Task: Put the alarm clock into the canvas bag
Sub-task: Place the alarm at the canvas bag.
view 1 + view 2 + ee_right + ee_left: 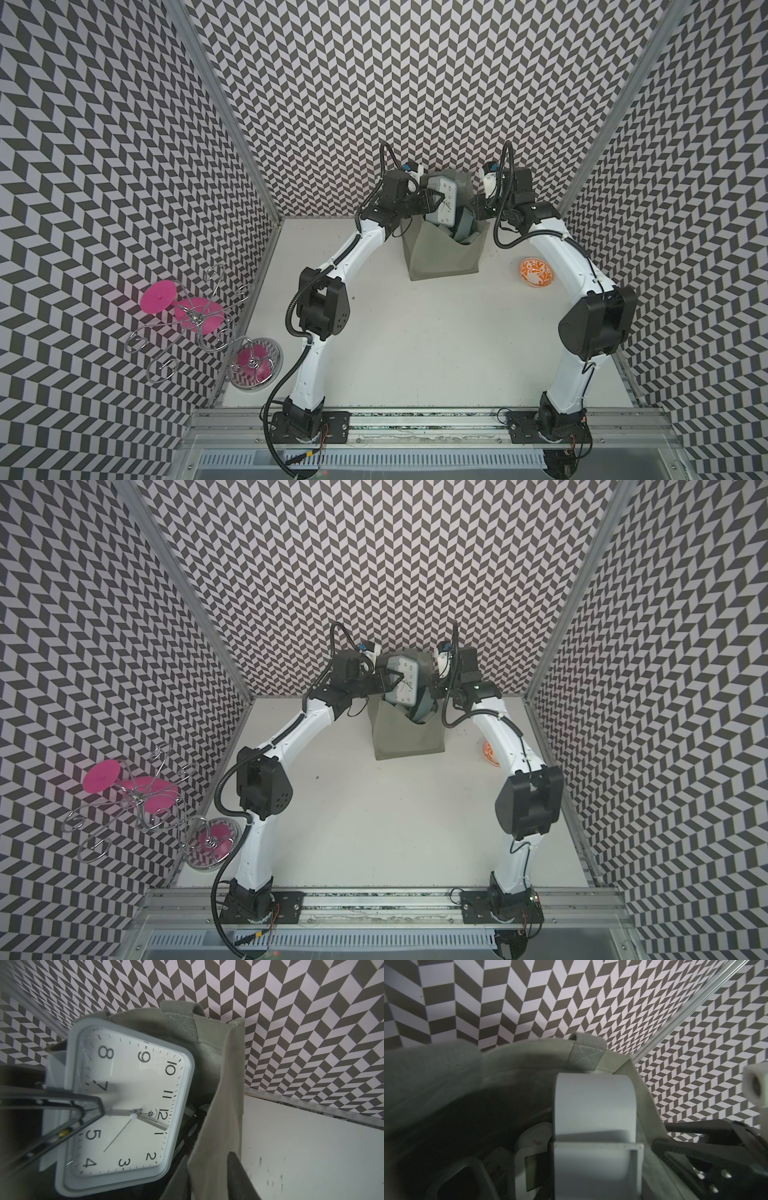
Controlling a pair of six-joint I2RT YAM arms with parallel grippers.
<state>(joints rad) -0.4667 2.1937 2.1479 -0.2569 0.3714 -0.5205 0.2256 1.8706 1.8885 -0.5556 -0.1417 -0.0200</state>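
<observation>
alarm clock (444,195): pale grey rounded-square case, white face, black numerals. sat tilted in the mouth of the canvas bag (440,257), far centre, top above the rim. left gripper (435,203) clamped on the clock, one finger across the face. right gripper (209,1169) pinched the bag's right wall.

The canvas bag (440,257) stands at the far middle of the table (415,353). The alarm clock (444,199) sits tilted in its mouth, partly above the rim, with the left gripper (430,200) on its left side and the right gripper (478,212) at the bag's right wall. A bowl (536,272) lies right of the bag, and a wire stand (195,316) is at the near left corner
</observation>
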